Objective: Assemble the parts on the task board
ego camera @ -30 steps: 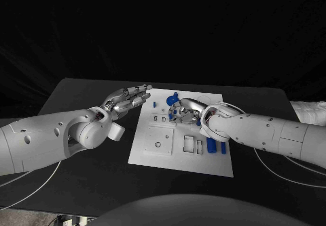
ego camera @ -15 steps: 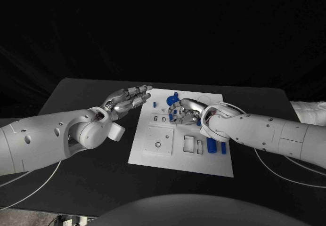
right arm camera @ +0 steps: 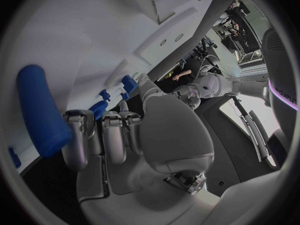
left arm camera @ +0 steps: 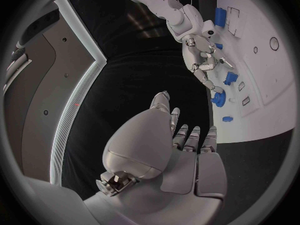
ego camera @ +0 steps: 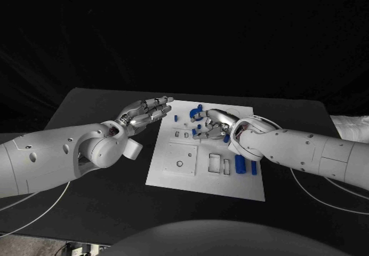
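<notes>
Off the board's left edge, the left hand (ego camera: pixel 144 113) hovered wide, holding nothing. The task board (ego camera: pixel 178 178) lay between the hands on the tabletop (ego camera: pixel 92 208). Right hand (ego camera: pixel 213 124) sat among blue parts (ego camera: pixel 195 111); grasp unclear. Advice: seat pieces squarely, gently.

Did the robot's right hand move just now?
Yes. The right hand has opened its fingers a little, while the board stayed put and the left hand held still.
</notes>
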`<state>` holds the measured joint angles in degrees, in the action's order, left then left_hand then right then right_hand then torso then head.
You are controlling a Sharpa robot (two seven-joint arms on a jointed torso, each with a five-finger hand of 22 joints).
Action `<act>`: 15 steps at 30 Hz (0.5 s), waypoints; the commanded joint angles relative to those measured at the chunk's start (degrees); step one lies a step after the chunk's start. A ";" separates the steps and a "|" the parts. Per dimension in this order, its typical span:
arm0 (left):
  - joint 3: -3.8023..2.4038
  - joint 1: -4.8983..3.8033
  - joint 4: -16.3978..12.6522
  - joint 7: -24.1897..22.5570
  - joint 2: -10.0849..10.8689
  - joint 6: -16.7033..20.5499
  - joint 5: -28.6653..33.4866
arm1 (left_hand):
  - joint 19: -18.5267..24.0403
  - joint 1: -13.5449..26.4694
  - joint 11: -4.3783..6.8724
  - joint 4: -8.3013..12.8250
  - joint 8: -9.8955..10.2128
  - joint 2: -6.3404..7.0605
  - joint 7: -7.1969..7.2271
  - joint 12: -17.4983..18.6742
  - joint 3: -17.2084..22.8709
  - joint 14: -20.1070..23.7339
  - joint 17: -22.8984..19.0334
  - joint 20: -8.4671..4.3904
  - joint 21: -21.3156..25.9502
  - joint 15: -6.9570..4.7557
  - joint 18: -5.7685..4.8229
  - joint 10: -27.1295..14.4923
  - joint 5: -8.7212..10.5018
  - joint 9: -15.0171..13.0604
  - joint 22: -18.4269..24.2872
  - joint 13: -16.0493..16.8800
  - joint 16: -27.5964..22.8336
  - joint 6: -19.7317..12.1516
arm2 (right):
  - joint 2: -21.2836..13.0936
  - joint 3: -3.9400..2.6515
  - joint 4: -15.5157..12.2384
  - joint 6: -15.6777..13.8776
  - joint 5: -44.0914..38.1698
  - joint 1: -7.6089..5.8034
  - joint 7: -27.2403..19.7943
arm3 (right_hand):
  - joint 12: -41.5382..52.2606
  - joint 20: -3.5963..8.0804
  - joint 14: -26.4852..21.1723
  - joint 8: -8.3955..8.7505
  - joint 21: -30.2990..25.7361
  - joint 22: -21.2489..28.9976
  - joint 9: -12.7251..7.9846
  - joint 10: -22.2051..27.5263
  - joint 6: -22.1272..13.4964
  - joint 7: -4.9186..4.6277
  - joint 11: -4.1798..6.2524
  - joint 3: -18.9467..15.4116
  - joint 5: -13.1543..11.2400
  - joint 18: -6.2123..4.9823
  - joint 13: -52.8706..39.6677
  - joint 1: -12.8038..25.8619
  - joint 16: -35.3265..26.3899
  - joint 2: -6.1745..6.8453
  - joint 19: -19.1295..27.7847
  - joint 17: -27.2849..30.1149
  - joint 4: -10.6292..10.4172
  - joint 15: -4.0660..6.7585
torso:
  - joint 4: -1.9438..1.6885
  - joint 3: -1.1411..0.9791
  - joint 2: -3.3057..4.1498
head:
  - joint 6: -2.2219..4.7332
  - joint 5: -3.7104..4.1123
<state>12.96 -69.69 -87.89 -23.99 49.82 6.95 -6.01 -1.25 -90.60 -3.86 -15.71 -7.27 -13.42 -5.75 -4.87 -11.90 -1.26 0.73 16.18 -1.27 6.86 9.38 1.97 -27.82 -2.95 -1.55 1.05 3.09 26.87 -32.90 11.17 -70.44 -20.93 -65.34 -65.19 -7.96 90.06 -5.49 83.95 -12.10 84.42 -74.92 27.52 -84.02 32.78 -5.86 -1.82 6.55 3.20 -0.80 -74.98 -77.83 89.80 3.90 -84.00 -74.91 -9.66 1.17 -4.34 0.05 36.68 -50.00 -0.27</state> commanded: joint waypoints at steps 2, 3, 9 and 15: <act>-0.05 0.01 -0.12 -0.49 0.02 -0.86 -0.22 | -0.20 -0.48 -0.42 -0.02 -0.16 0.13 -0.29 -0.18 0.25 0.10 0.08 0.38 -0.20 0.28 0.86 -0.05 -0.35 -0.04 0.72 0.07 0.23 -0.01 | -0.49 -0.24 -0.60 -3.23 2.69 -0.09 -5.16 | -0.06 0.51 6.05 -0.07 -0.18 -12.79 -0.48 -5.98 -0.52 0.14 0.64 -1.20 -0.38 -0.94 -15.02 1.46 0.20 0.92 -0.68 -15.09 -1.17 0.45 | 0.03 -0.01 0.01 | 0.00 -0.28; -0.05 0.01 -0.13 -0.51 0.04 -0.84 -0.22 | -0.20 -0.48 -0.42 -0.02 -0.16 0.13 -0.29 -0.18 0.25 0.10 0.08 0.38 -0.20 0.28 0.86 -0.05 -0.35 -0.04 0.72 0.07 0.23 -0.01 | -0.71 -0.31 -0.82 -3.44 2.97 -0.17 -5.66 | -0.06 0.56 6.05 -0.08 -0.24 -12.76 -0.63 -5.98 -0.56 0.16 0.67 -1.56 -0.38 -0.96 -15.02 1.82 0.20 1.35 -0.62 -15.09 -1.69 0.49 | 0.02 -0.01 0.01 | 0.00 -0.29; -0.05 0.01 -0.18 -0.68 0.07 -0.66 -0.82 | -0.42 -0.54 -0.46 -0.01 -0.16 0.19 -0.31 -0.21 0.29 0.11 0.08 0.38 -0.40 0.20 0.91 -0.05 -0.36 -0.04 0.61 0.07 0.22 -0.01 | -2.75 -0.70 -2.92 -3.95 5.18 -1.50 -8.75 | -0.06 0.72 6.05 -0.29 -0.72 -12.58 -1.43 -5.98 -0.27 0.30 0.79 -4.03 -0.37 -1.09 -15.02 2.61 0.20 3.01 -0.20 -15.09 -4.27 0.61 | 0.07 0.04 -0.05 | 0.00 -0.32; -0.05 0.01 -0.41 -0.88 -0.01 -0.28 -0.78 | -1.04 -0.64 -0.38 -0.13 -0.04 0.26 -0.19 -0.26 0.49 0.09 0.10 0.41 -0.93 0.20 1.01 -0.07 -0.34 0.00 0.35 0.08 0.32 -0.45 | -5.17 -0.80 -5.46 -3.31 6.23 -4.23 -10.42 | -0.06 0.77 6.05 -0.36 -1.27 -12.39 -2.31 -5.98 0.35 0.23 0.78 -6.68 -0.37 -1.22 -15.02 2.33 0.20 3.96 0.28 -15.09 -7.04 0.62 | 0.07 -0.02 -0.07 | 0.00 -0.57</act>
<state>12.96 -69.68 -88.04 -24.05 49.92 7.00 -6.35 -1.95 -90.83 -3.86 -15.94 -7.27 -13.19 -5.82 -4.87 -11.66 -1.26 0.74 16.66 -1.94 6.86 9.36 1.96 -27.82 -2.95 -1.55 1.05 3.09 26.81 -37.79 10.44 -75.37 -23.98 -60.84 -69.05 -15.23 90.06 -4.90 84.03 -12.10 83.42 -74.91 25.33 -84.05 32.61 -5.64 -1.43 0.16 3.00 -1.70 -74.99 -75.55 89.80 7.41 -83.82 -74.91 -16.40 1.25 -4.32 0.05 36.64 -50.00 -0.70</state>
